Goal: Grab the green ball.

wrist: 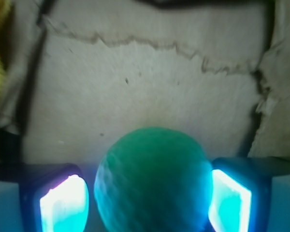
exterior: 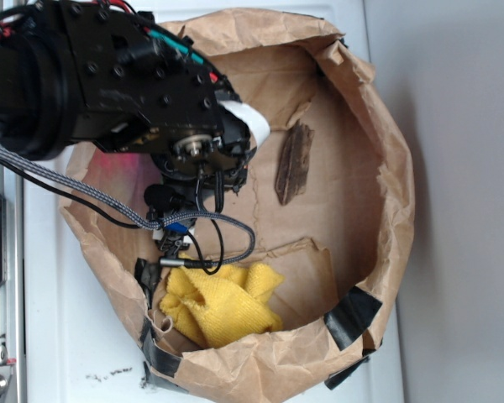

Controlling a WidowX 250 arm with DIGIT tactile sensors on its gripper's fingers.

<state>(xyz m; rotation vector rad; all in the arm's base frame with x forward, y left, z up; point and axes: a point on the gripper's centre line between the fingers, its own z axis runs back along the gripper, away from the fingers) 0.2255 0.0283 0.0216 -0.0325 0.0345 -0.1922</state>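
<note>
In the wrist view the green ball (wrist: 152, 181) fills the space between my gripper's (wrist: 147, 195) two glowing pads. It is round, with a fine dimpled texture, and rests on brown paper. The right pad (wrist: 229, 203) sits right against the ball, while a thin dark gap separates the left pad (wrist: 65, 205) from it. The jaws stand open around the ball. In the exterior view my black arm (exterior: 151, 101) reaches down into the paper bag and hides both the ball and the fingers.
The brown paper bag (exterior: 395, 193) has a rolled-down rim taped at the front, and its walls stand all round. A crumpled yellow cloth (exterior: 223, 306) lies at the near wall, just past my wrist. A dark bark-like strip (exterior: 294, 164) lies towards the back.
</note>
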